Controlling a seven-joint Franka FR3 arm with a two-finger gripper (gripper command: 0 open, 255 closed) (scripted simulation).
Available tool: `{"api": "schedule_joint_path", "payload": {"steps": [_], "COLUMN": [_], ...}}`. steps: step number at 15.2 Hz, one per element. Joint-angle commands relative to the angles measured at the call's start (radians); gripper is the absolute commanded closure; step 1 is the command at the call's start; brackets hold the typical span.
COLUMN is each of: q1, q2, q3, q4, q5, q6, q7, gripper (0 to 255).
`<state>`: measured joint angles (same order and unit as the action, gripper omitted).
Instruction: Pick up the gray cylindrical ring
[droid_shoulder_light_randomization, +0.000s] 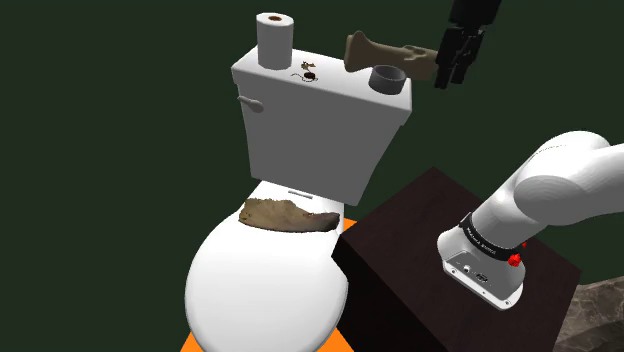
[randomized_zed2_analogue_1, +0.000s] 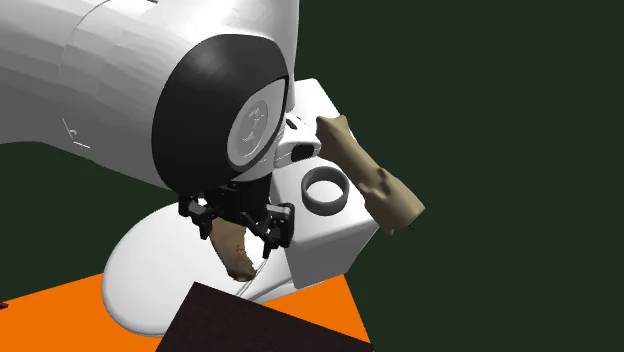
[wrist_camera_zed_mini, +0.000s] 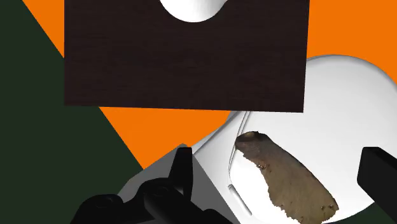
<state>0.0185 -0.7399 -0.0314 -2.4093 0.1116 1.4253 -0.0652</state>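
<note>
Gray ring (droid_shoulder_light_randomization: 388, 79) stands upright, hole up, on the tank lid (droid_shoulder_light_randomization: 335, 92) of the toilet, at the end nearer my arm and close to the lid's edge. A bone-shaped brown thing (droid_shoulder_light_randomization: 388, 54) lies just beside it; whether the two touch I cannot tell. I judge the ring light and stiff, a short thick-walled tube that will not give under my fingers, though its smooth round wall may be slippery and could squirt out if I pinch it off-centre. Two holds seem fair to me: span the whole outside across its width, or drop one finger into the hole and clamp one wall. The side away from the bone looks the freer one, and since the ring sits near the edge I would not shove it sideways. My pincer (droid_shoulder_light_randomization: 450, 72) is open with nothing in it, hanging off the end of the tank, near the ring but apart from it. The shoulder view gives me the whole lid, with the paper roll (droid_shoulder_light_randomization: 273, 38) at the far end, well apart from the ring. The second exterior view looks down into the ring's hole and tells me more of its wall and of how close the bone lies. The wrist view shows my fingers (wrist_camera_zed_mini: 182, 170) standing wide apart, and beyond them the toilet lid (wrist_camera_zed_mini: 343, 95) with a brown patch (wrist_camera_zed_mini: 286, 175), my dark stand (wrist_camera_zed_mini: 184, 57) and the orange floor (wrist_camera_zed_mini: 165, 130).
</note>
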Motion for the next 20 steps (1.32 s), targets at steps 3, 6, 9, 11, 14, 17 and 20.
{"api": "schedule_joint_path", "payload": {"steps": [3,6,9,11,14,17,20], "q1": [-0.003,-0.008,-0.014,-0.019,-0.026,-0.031,-0.031], "q2": [0.053,0.136,0.222,0.281,0.371,0.438,0.446], "q3": [0.004,0.008,0.013,0.016,0.019,0.021,0.021], "q4": [0.008,0.03,0.062,0.09,0.139,0.182,0.149], "q5": [-0.015,-0.038,-0.061,-0.077,-0.102,-0.121,-0.121], "q6": [0.07,0.17,0.264,0.321,0.401,0.454,0.495], "q7": [-0.006,-0.012,-0.015,-0.015,-0.011,-0.007,-0.007], "gripper": [0,0,0,0,0,0,0]}}
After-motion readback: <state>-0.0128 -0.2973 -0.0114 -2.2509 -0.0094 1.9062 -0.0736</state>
